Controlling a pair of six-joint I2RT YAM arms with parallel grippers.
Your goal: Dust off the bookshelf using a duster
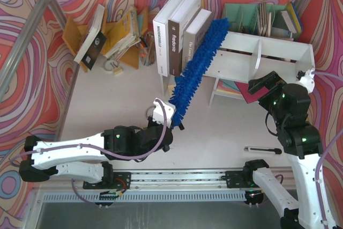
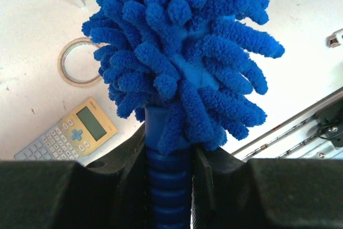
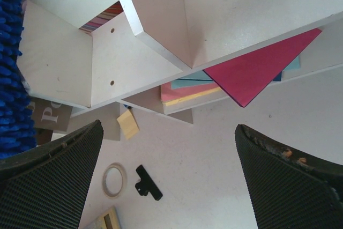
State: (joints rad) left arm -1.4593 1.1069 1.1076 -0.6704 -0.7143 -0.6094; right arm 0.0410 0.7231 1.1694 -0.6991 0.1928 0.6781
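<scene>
Left wrist: left hand point(image 2: 170, 156) clamps duster point(image 2: 182, 52) handle; top external: tip at bookshelf point(image 1: 284, 52).

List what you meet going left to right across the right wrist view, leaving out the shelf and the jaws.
blue duster → tape roll → black clip → red sheet

white book point(image 1: 161, 38) spine, small dark capitals, seemingly "MADEMOISELLE", brown book point(image 1: 175, 36) spine, white word like "Fedorico", grey book point(image 1: 193, 38) spine, begins "The Lo", rest too small, brownish cover point(image 3: 51, 115), large pale "P", calculator point(image 2: 69, 135) keys illegible
</scene>
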